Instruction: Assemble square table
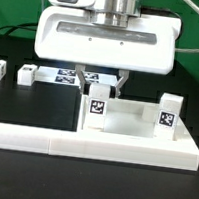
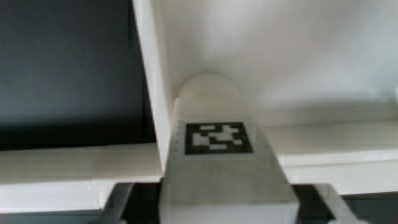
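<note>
- The claw (image 1: 101,89) straddles an upright leg (image 1: 96,111) at a corner of the square tabletop (image 1: 135,122); it is clamped.
- A second leg (image 1: 168,110) stands at another corner.
- Two loose legs (image 1: 27,74) wait on the desk (image 1: 26,109).
- Likely step: seating this leg. Next, it needs a firm, vertical twist.

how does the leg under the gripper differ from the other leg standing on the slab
The first leg stands at the slab's corner on the exterior view's left, directly below the gripper; the other leg stands at the right corner, clear of it. Only the first leg shows in the wrist view. Both are white, upright and tagged.
</note>
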`<state>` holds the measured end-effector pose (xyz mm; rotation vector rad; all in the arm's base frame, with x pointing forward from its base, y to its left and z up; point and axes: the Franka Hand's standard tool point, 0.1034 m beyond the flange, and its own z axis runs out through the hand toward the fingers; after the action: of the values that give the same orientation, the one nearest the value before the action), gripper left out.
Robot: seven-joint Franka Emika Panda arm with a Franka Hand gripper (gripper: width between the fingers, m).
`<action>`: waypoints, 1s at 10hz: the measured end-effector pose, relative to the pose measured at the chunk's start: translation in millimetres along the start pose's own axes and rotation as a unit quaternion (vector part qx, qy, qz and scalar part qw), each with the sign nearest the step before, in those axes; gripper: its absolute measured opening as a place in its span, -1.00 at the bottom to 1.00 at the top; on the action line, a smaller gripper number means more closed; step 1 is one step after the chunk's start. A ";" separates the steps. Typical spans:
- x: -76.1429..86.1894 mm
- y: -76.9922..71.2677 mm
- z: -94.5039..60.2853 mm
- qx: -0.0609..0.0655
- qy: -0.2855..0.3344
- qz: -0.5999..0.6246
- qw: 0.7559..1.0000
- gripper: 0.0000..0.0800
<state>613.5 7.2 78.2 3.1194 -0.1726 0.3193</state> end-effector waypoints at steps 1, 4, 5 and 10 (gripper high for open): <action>0.1 0.5 0.0 0.000 0.000 0.000 1.000 -0.28; 0.3 7.1 0.0 0.003 0.002 0.138 0.990 -0.27; 0.3 7.5 0.0 0.003 0.002 0.176 0.984 -0.27; -0.4 4.3 -0.1 0.005 0.000 0.404 0.915 -0.27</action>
<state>612.6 2.9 78.1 2.8688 -1.4580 0.3014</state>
